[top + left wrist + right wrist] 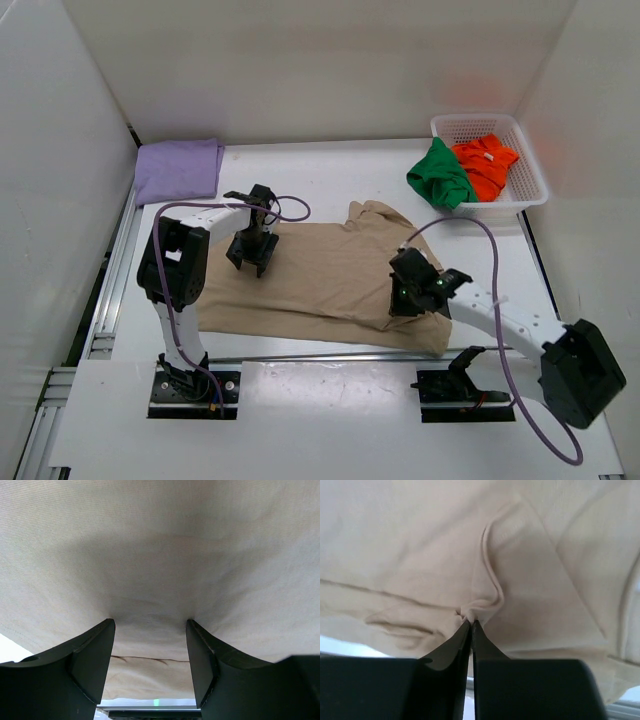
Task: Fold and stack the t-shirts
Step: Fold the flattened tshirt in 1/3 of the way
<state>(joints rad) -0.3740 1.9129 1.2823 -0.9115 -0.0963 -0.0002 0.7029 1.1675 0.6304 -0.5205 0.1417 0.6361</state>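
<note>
T-shirts: four in view, and I judge one done. Lavender shirt (pixel 178 170) lies folded at the far left corner of the bench (pixel 330 170). Tan shirt (pixel 330 275) is spread mid-bench, wrinkled and not yet folded. Green shirt (pixel 440 175) and orange shirt (pixel 485 165) sit bunched in the basket (pixel 530 165) at far right, the green spilling over its rim. Left jaws are spread, tips down on tan cloth, grasping nothing. Right jaws are clenched on a pinched ridge of tan cloth near its right edge. Three shirts left to fold.

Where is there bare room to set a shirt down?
Bare table along the far edge, between the lavender t-shirt and the basket. The middle is crowded: the tan t-shirt spreads there with the left gripper and right gripper on it.
</note>
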